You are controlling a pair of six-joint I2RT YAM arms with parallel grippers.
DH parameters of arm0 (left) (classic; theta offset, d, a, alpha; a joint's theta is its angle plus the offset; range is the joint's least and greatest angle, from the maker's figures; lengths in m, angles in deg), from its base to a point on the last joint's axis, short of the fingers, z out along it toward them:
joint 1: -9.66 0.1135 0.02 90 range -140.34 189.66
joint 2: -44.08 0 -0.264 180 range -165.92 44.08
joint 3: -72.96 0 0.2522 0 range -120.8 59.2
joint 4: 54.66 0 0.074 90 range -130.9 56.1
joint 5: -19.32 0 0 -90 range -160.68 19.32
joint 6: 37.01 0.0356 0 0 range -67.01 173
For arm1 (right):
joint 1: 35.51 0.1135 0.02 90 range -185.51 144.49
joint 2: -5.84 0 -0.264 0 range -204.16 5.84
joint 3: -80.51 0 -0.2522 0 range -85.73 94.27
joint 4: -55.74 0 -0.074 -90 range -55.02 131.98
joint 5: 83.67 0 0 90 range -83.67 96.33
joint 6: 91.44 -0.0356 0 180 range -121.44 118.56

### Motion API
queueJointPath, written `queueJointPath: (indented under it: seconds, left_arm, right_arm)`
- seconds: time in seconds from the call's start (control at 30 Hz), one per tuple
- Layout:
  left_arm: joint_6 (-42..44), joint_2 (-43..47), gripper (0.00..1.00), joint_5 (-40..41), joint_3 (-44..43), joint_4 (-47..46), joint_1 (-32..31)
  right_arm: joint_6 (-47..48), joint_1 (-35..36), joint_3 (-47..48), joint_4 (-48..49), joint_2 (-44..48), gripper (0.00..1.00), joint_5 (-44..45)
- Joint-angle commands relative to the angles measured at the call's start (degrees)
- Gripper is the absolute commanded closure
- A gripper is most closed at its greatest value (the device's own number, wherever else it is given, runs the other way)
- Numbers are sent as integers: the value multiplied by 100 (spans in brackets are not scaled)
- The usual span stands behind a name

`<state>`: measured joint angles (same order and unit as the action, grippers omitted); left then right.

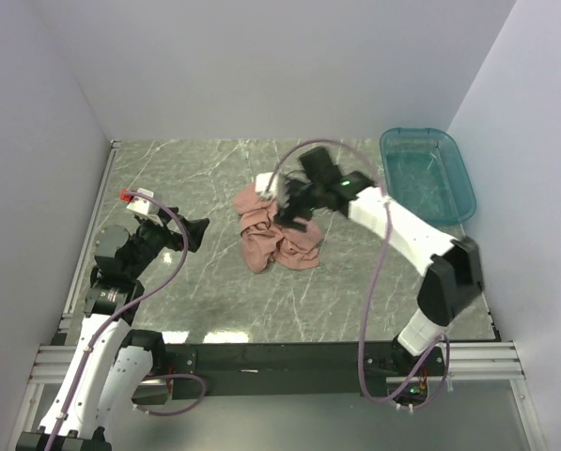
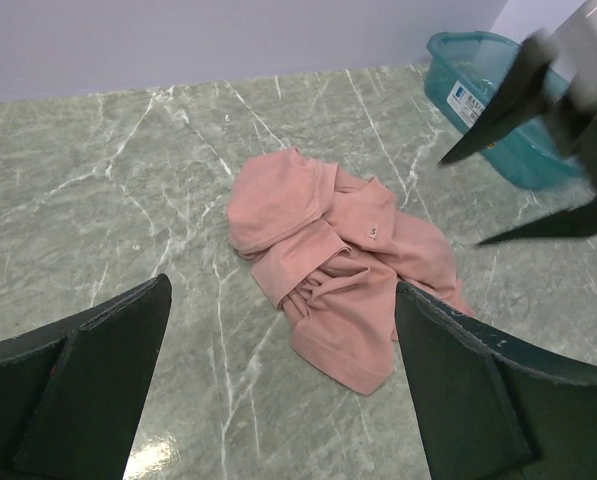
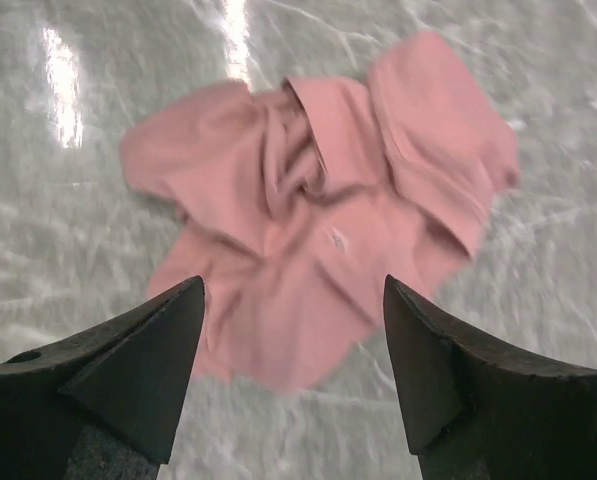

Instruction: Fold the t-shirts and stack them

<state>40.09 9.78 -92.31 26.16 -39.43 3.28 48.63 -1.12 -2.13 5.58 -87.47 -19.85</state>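
view: top external
t-shirt count: one dusty pink t-shirt, a crumpled heap, unfolded
t-shirt place: middle of the grey marble table, left of the bin and apart from it
bin count: one teal see-through bin, far right corner of the table
writing: too small to read from up here
arms: two, white and black
cables: two purple cables, one looped along each arm
right gripper: over the shirt's upper right part, fingers apart; cannot tell if it touches the cloth
left gripper: left side of the table, apart from the shirt, pointing toward it

view: left wrist
left gripper: two dark fingers spread wide, nothing between them
t-shirt: on the marble ahead, bunched, one flap turned over at upper left
size tag: one small white tag on the cloth, reads "S"
bin: top right, just beyond the shirt
sticker: one white label on the bin's wall, blue print too blurred to read
right gripper: blurred at right, two dark fingers apart, holding nothing

view: right wrist
right gripper: fingers spread, nothing clamped
t-shirt: blurred, lying on the marble beyond the fingertips
size tag: one white speck, letter unreadable here
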Motion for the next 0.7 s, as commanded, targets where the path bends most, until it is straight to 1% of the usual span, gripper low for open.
queueJointPath:
  seconds: [0.0, 0.03, 0.07, 0.13, 0.2, 0.47, 0.6, 0.67]
  left_arm:
    - [69, 20, 0, -78, -36, -200, -13]
    - [78, 20, 1, -96, -36, -200, -22]
    - [86, 29, 1, -87, -36, -200, -13]
    - [95, 38, 1, -70, -45, -200, -13]
    - [113, 64, 1, -61, -54, -191, -13]
    - [148, 240, 1, 27, -63, -165, -13]
    - [166, 319, 2, 115, -71, -165, -13]
    - [174, 337, 2, 159, -63, -165, -22]
  right_arm:
    - [-179, 444, 411, 405, -581, 22, 918]
    - [-294, 602, 639, 510, -739, 23, 1165]
    - [-400, 665, 771, 694, -1054, 23, 1663]
    - [-611, 744, 1218, 687, -1520, 25, 1904]
    - [-734, 806, 1527, 678, -1759, 25, 2089]
    - [-928, 859, 2011, 845, -2542, 27, 2336]
    - [-1016, 859, 2240, 898, -2805, 29, 2433]
    - [-1034, 859, 2345, 828, -2964, 32, 2371]
